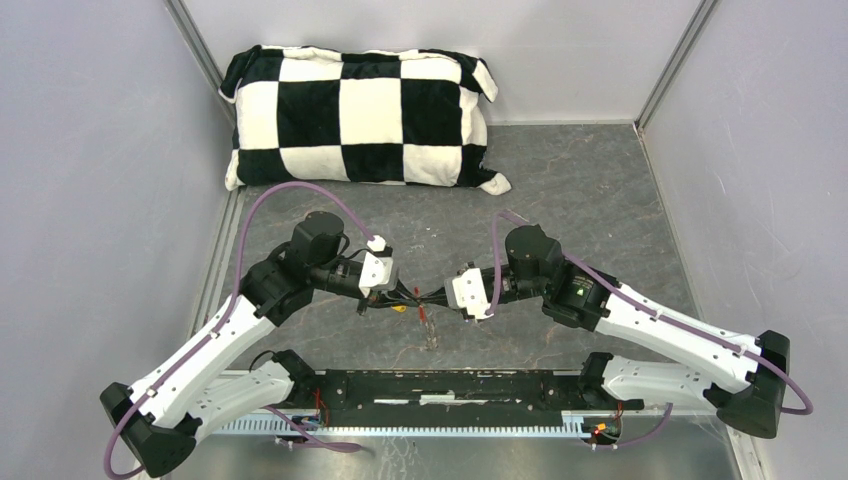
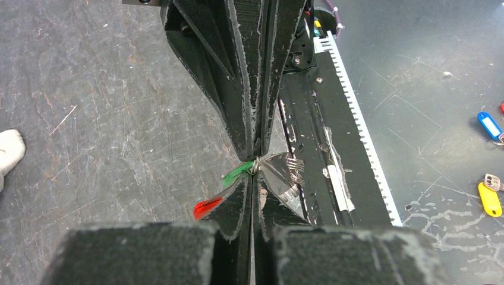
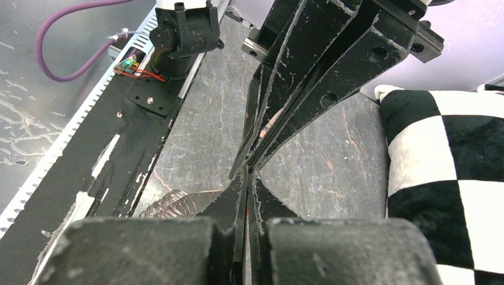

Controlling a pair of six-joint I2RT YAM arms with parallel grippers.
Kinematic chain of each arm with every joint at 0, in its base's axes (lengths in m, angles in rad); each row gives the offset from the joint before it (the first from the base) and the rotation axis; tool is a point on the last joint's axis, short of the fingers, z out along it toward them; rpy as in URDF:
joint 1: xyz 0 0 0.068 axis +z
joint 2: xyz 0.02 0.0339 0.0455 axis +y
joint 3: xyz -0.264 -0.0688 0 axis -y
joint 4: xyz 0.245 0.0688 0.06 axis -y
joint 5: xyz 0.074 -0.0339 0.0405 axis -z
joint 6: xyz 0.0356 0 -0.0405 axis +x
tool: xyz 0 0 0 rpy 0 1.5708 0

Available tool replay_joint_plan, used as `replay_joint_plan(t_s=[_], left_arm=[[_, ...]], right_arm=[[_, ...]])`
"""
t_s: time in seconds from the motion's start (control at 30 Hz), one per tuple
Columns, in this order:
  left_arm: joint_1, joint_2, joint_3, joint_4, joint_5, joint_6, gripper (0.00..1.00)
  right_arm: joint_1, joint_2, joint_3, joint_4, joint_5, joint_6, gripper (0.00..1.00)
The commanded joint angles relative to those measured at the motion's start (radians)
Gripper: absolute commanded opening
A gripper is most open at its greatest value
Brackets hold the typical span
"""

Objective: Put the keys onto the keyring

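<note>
My two grippers meet tip to tip above the table's middle. The left gripper (image 1: 415, 298) (image 2: 254, 176) is shut, pinching the keyring at its small metal ring (image 2: 256, 165). The green key (image 2: 237, 173) sticks out to the left of that ring. The keyring's red tag (image 2: 206, 208) (image 1: 425, 320) shows beside the left finger, and its wire coil (image 2: 292, 164) (image 3: 173, 205) hangs on the other side. A speck of yellow key (image 1: 398, 308) shows under the left gripper. The right gripper (image 1: 438, 300) (image 3: 248, 176) is shut, its tips against the same ring; what it pinches is hidden.
A black-and-white checkered pillow (image 1: 360, 115) lies at the back of the table. The black base rail (image 1: 450, 388) with a toothed white strip (image 2: 356, 113) runs along the near edge. Beyond it lie a blue-tagged key (image 2: 490, 126) and a yellow-tagged key (image 2: 489, 199).
</note>
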Motion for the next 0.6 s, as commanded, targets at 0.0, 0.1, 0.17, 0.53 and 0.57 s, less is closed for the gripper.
replay_joint_plan(t_s=[0.0,0.1,0.17,0.53,0.57], left_arm=[[-0.002,-0.034,0.011,0.057,0.047,0.052,0.02],[-0.003,-0.046,-0.003,0.056,0.053,0.073,0.02],[-0.002,-0.051,-0.008,0.057,0.052,0.080,0.02],[-0.002,-0.052,-0.007,0.034,0.079,0.129,0.02],[-0.002,-0.052,-0.007,0.033,0.079,0.131,0.02]], right_arm=[[0.000,0.018,0.019,0.019,0.020,0.022,0.00],[0.000,0.016,0.019,0.014,0.031,0.029,0.00],[-0.001,0.008,0.015,0.011,0.046,0.033,0.00],[-0.001,0.015,0.010,0.029,0.044,0.071,0.00],[0.000,0.018,0.011,0.030,0.043,0.075,0.00]])
